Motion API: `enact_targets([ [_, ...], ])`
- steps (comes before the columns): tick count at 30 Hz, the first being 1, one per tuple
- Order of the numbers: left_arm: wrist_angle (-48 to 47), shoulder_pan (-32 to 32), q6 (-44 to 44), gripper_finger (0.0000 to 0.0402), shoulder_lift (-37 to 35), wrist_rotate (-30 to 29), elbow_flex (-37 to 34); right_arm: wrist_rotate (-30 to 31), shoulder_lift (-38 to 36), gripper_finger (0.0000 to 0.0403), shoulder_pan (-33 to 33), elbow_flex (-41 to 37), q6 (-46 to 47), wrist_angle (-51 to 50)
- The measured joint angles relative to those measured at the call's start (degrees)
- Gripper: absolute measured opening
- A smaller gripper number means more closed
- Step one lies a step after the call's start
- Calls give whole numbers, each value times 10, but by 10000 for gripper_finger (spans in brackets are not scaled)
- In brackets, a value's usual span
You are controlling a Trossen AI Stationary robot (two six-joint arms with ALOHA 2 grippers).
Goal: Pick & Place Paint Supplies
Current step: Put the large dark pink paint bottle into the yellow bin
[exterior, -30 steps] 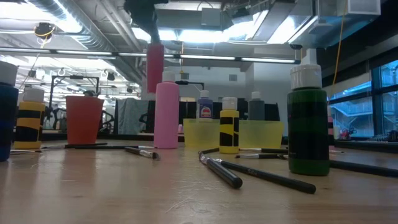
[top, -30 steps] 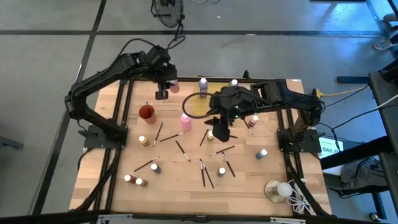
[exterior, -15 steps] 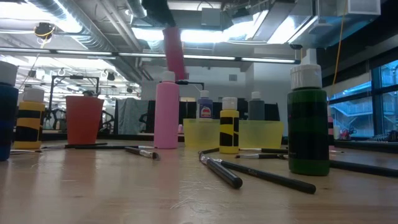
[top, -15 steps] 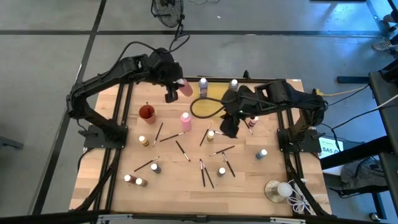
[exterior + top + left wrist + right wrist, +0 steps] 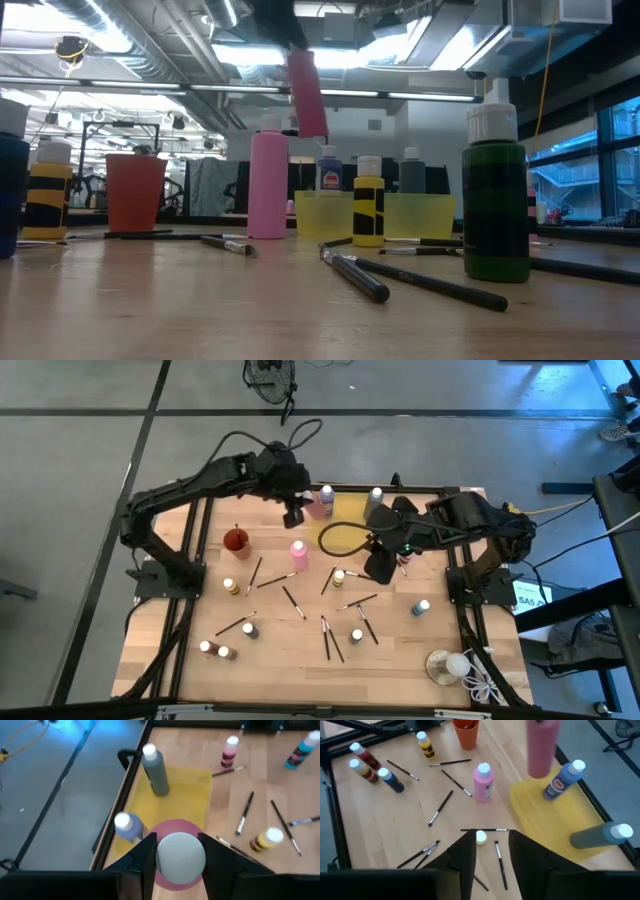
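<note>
this is a robotics lab or workshop in a big industrial hall: a wooden table (image 5: 270,660) in a black metal frame (image 5: 183,622) stands on a bare grey concrete floor (image 5: 80,480), with cables (image 5: 560,508) running off to the side. across the table the room shows exposed ceiling ducts (image 5: 150,40), strip lights (image 5: 330,92) and large windows (image 5: 600,170).

Two matte black jointed arms, black cables looping off the left arm (image 5: 190,485) (right arm (image 5: 480,525) bulkier), dark paired fingers
</note>
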Motion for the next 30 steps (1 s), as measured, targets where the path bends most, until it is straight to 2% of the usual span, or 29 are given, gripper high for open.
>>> enact_targets([
  [5, 40, 0, 8, 116, 34, 29, 0, -1, 0, 113, 7, 0, 10, 0],
  [12, 40, 7, 26, 116, 80, 24, 0, 1, 0, 112, 6, 0, 14, 0],
  [18, 45, 8, 38, 116, 117, 31, 0, 28, 0, 112, 6, 0, 12, 0],
  [30, 48, 27, 39, 116, 174, 30, 0, 28, 0, 112, 6, 0, 11, 0],
])
